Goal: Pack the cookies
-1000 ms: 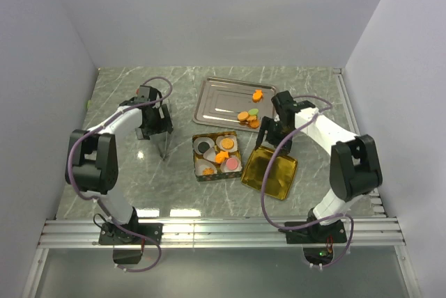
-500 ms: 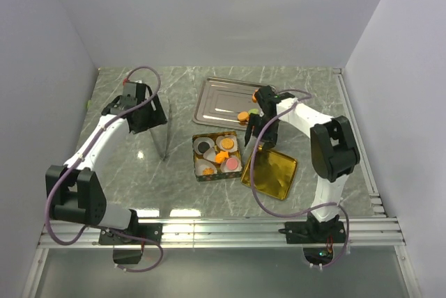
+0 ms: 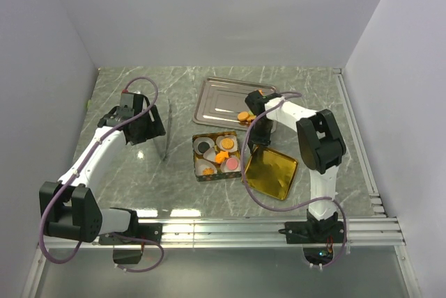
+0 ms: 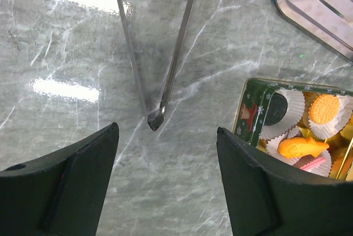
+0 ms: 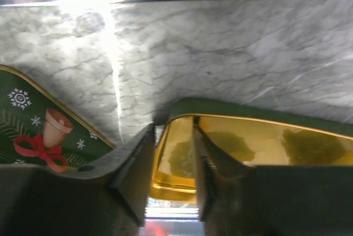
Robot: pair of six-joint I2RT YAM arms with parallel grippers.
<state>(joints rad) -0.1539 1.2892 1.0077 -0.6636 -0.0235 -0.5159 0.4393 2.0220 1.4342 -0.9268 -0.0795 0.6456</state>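
Tin (image 3: 217, 177) part-filled, cookies (image 3: 243, 116) lying on the tray (image 3: 216, 99), the right pincer (image 5: 172, 137) is straddling the lid (image 3: 273, 173), grip unclear; left pincer (image 4: 166, 132) released.

Top external: high behind the 2 arm bases, looking down over the whole table (image 3: 160, 179).
Left wrist: fairly near, facing down at a slant; tin (image 4: 249, 119) with cookies (image 4: 323, 109) at lower right.
Right wrist: very near, low; gold lid (image 5: 259, 142) at lower right.
Shared: tin in all 3 views; lid in 2.

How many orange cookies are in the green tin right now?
3: a round cookie in a paper cup, a fish-shaped cookie beside it, and a small cookie in another cup. Others may be hidden.
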